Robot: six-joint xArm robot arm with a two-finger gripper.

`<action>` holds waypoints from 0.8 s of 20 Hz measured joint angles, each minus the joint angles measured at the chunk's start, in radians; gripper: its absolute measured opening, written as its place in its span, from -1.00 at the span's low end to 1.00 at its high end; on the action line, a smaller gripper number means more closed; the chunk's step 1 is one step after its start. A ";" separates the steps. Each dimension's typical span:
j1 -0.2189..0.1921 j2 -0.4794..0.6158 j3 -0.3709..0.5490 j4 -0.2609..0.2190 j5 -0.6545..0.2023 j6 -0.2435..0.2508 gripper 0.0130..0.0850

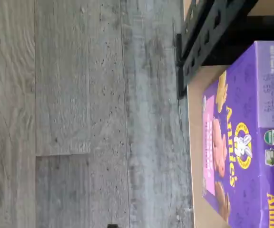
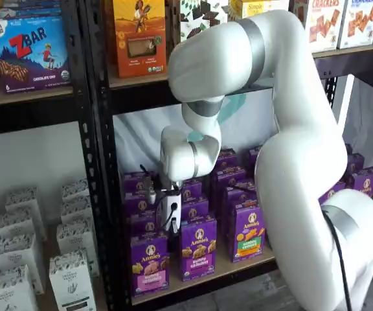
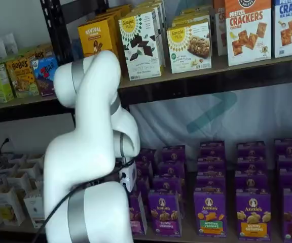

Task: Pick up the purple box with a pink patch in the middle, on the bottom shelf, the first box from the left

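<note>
- The upright purple Annie's carton with the pink band across its lower front [image 2: 149,264] stands at the front left end of the light wooden bottom shelf with its black metal rail [image 2: 203,280], just beside the black perforated upright [image 2: 99,194].
- To its right sits a second purple carton with a purple-blue label [image 2: 198,248], then one with a green-orange patch [image 2: 249,231]; more purple cartons are lined up in rows behind them.
- The white arm [image 2: 283,129] bends down in front of the shelves, and the white-bodied gripper [image 2: 168,223] hangs just above and in front of the pink-banded carton, apart from it.
- Its black fingers are hard to make out against the cartons in both shelf views, but the jaws are spread to their widest and nothing is seen between them.
- In a shelf view the gripper body [image 3: 128,176] peeks out from behind the arm, near the leftmost purple cartons.
- The wrist view shows that carton [image 1: 244,137] sideways only because the picture is rotated, rabbit logo and pink patch visible, resting on the wooden board [image 1: 196,156] next to grey plank flooring [image 1: 80,114].
</note>
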 joint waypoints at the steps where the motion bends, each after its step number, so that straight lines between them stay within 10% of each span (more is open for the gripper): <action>1: -0.002 0.001 -0.002 -0.009 0.005 0.007 1.00; 16: -0.029 0.030 -0.026 0.025 -0.024 -0.052 1.00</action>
